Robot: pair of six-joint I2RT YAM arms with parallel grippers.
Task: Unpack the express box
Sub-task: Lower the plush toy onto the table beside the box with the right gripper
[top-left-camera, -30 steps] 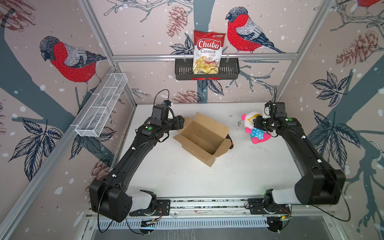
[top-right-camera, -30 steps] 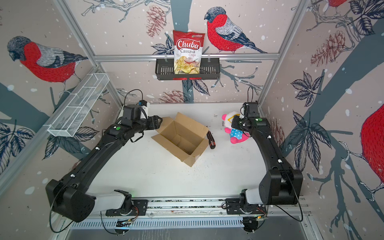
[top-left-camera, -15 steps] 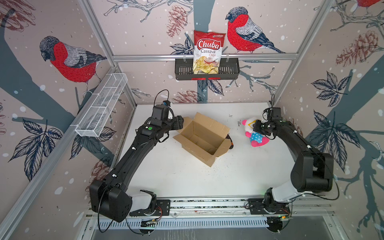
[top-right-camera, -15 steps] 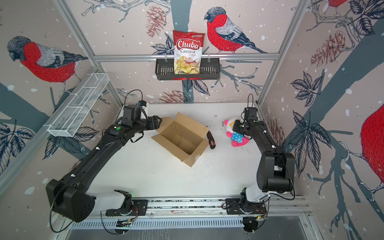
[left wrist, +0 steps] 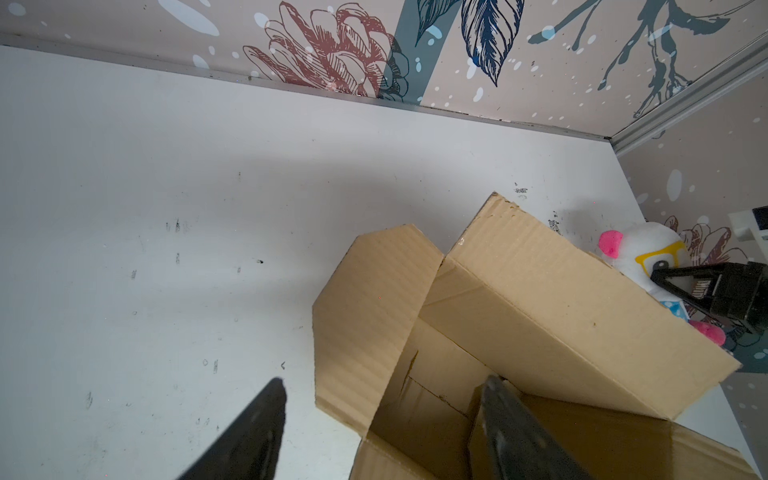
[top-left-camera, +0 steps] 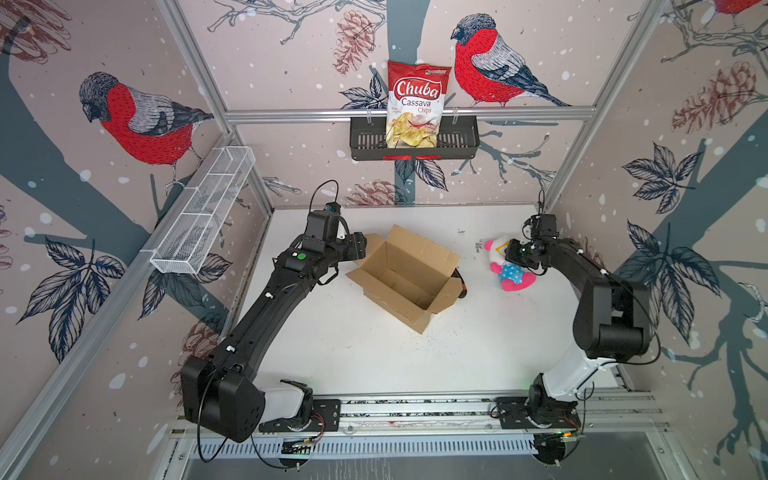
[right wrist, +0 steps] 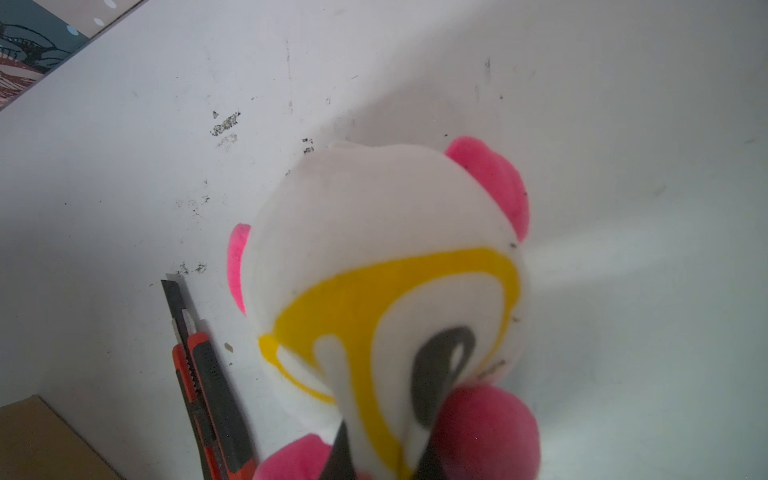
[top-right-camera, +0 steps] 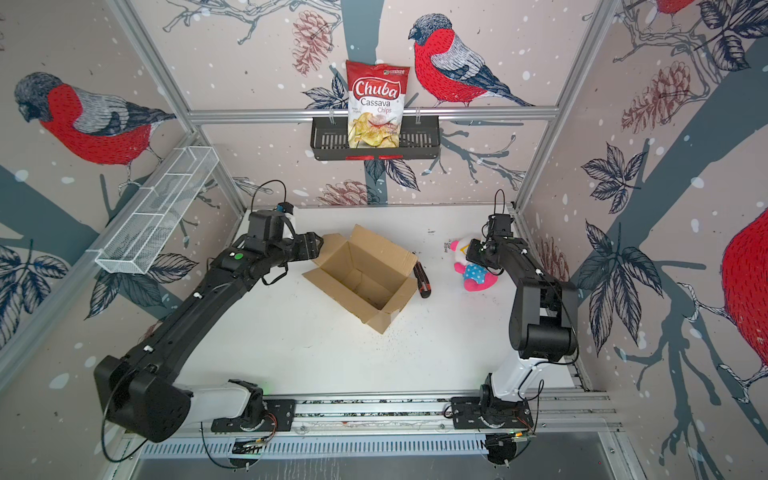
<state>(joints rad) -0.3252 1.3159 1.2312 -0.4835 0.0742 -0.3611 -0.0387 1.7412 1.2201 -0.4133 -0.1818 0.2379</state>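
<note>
Unloading is judged nearly done: express box [top-left-camera: 405, 276] is seen open and seemingly empty at worktop [top-left-camera: 374, 353] centre, its ten-o'clock flap straddled by parted jaws of left gripper [left wrist: 384, 380], while plush toy [top-left-camera: 510, 274] at three o'clock is clamped by right gripper [top-left-camera: 509, 254], to be released.

Right arm [top-left-camera: 573, 259] steeper (elbow [top-left-camera: 611, 324] higher)

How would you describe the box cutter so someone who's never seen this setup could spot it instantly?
Find the open brown express box in the middle of the white table. On its side facing the pink-and-white plush toy, the box cutter lies flat beside the box. It's the only slim tool there: orange-and-black handle, dark blade sticking out.
</note>
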